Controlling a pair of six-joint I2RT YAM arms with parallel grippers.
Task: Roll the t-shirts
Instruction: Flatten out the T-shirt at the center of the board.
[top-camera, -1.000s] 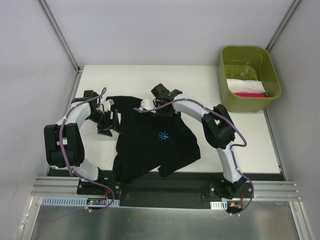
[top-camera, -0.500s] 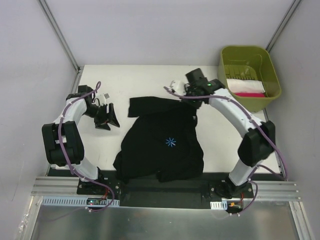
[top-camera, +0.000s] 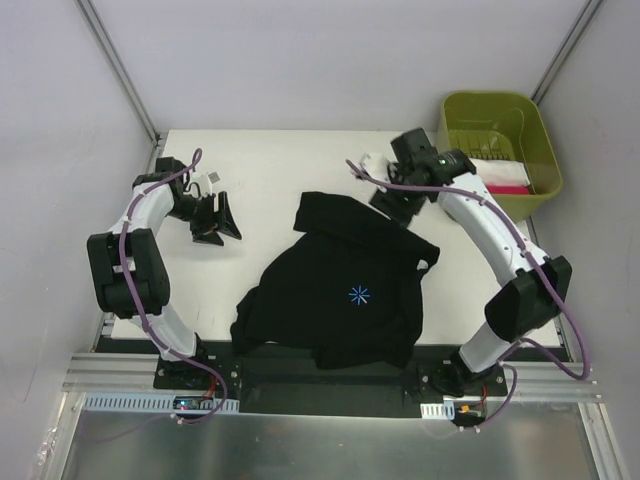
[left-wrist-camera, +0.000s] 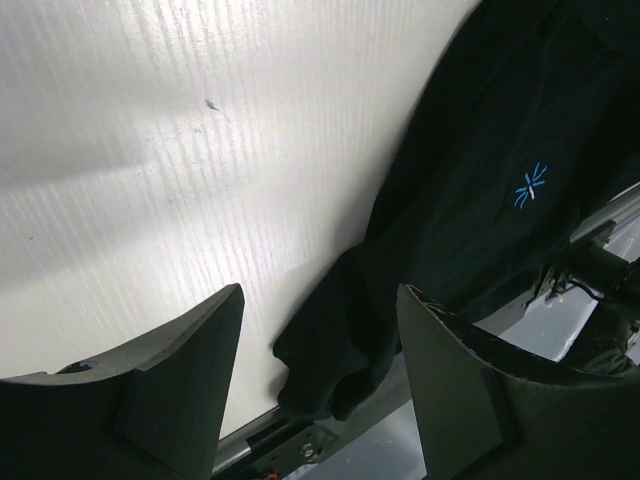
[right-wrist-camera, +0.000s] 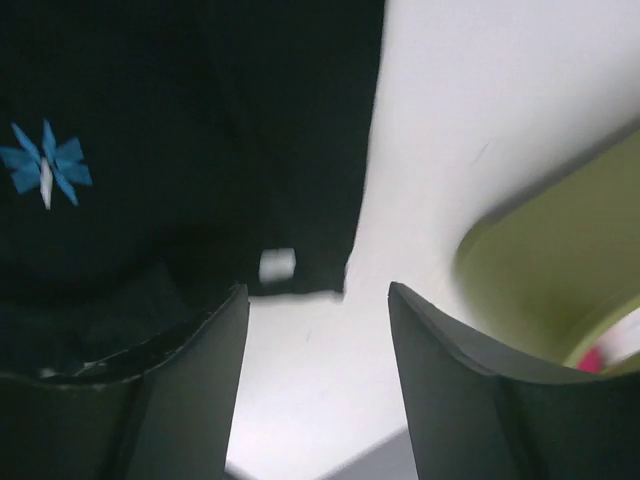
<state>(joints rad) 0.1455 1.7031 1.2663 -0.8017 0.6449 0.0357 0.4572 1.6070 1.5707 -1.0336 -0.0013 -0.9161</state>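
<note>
1. The black t-shirt lies rumpled mid-worktop, blue starburst logo facing up. Its long axis runs near-to-far, with the hem at the far end and the neck at the near edge.
2. The right hand hovers over that far end, fingers apart and gripping nothing.
3. The left hand (well left of the shirt) gapes wide and is empty.

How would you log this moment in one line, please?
black t-shirt rumpled, logo up, unrolled | left pincer open above table | right pincer open near olive bin
</note>
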